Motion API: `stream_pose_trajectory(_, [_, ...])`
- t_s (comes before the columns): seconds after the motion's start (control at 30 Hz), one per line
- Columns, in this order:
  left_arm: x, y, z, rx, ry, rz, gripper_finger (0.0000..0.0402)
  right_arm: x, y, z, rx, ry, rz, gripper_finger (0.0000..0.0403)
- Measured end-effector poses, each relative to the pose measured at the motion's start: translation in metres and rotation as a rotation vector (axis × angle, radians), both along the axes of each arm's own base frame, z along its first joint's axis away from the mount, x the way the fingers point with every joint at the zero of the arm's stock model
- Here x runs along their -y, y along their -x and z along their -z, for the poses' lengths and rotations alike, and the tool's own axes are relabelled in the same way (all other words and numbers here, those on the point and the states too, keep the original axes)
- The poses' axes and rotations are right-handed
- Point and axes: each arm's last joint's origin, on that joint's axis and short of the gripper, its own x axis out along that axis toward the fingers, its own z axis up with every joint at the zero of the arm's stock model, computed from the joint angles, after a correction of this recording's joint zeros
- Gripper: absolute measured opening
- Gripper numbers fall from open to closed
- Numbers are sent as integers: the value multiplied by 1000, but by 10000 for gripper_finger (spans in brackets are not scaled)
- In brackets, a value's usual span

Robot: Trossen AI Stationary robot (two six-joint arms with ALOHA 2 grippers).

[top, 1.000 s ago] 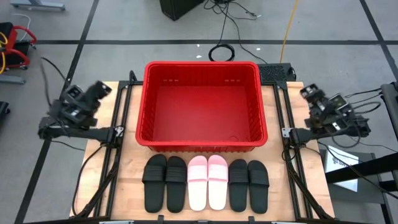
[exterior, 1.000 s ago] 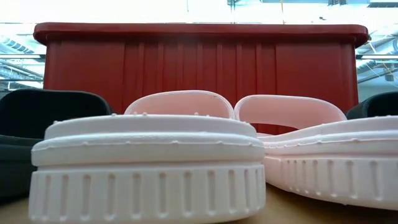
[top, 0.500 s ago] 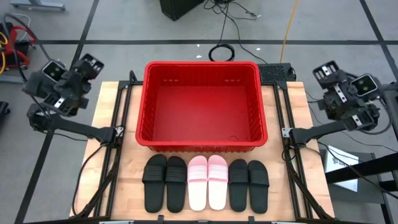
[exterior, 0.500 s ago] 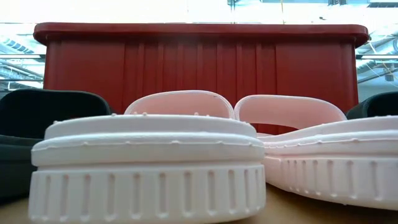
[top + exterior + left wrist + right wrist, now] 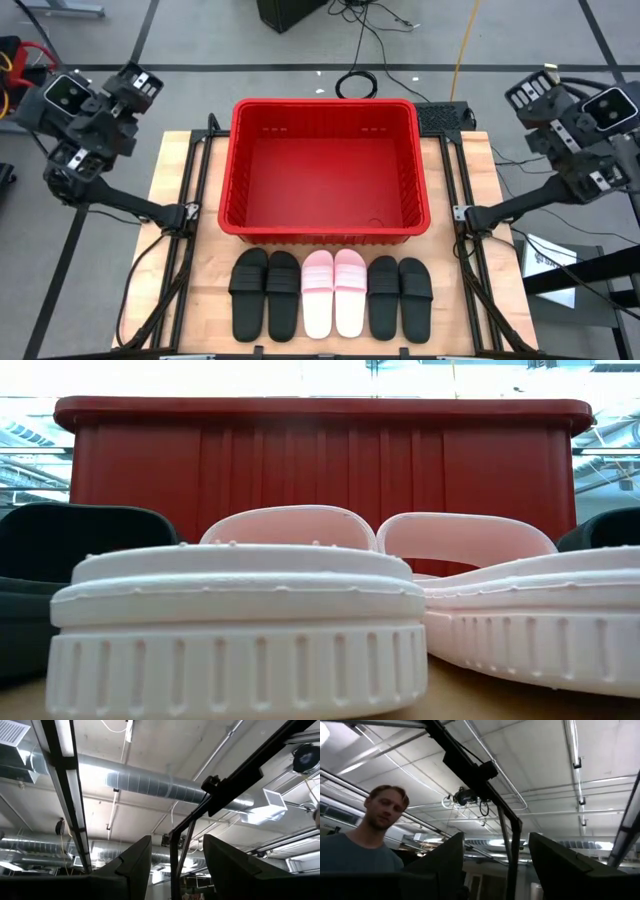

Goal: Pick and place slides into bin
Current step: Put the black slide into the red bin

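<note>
The red bin (image 5: 325,170) stands at the table's middle, toward the far edge. Several slides lie sole down in a row along the near edge: a black pair (image 5: 265,293), a pale pink pair (image 5: 334,292) and a second black pair (image 5: 400,296). The low view looks past the pink slides (image 5: 240,630) at the bin's wall (image 5: 320,470). My left gripper (image 5: 135,85) is raised off the table's far left corner, open and tipped upward. My right gripper (image 5: 530,95) is raised off the far right corner, open and tipped upward. Both hold nothing.
Dark rails (image 5: 195,215) run along both sides of the bin. Cables (image 5: 355,82) lie on the floor beyond the far edge. A person (image 5: 372,840) shows in the right wrist view beyond the table. Bare wood lies between the bin and the slides.
Both arms have swung further up from already high off the table's left and right edges. Their grippers have risen and tipped upward, ending off the far corners. The slides and the bin have kept still.
</note>
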Motion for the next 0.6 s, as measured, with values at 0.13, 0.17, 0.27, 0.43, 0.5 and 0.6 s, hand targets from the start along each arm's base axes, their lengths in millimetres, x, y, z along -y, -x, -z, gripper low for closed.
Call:
stream_pose_trajectory(0.13, [0,1,0,2,-6,-7,186,-8,-7,-12,9,11,-84,212])
stream_pose_trajectory(0.17, [0,1,0,1,-8,-10,186,-10,-8,-14,7,12,-105,212])
stream_pose_trajectory(0.27, [0,1,0,-2,-10,-12,186,-21,-17,-19,-4,24,-157,212])
stream_pose_trajectory(0.43, [0,1,0,0,-11,-14,186,-44,-35,-23,-25,50,-245,212])
stream_pose_trajectory(0.5, [0,1,0,-1,-11,-14,186,-55,-41,-24,-54,55,-271,212])
stream_pose_trajectory(0.6, [0,1,0,0,-11,-14,186,-72,-49,-25,-106,52,-276,212])
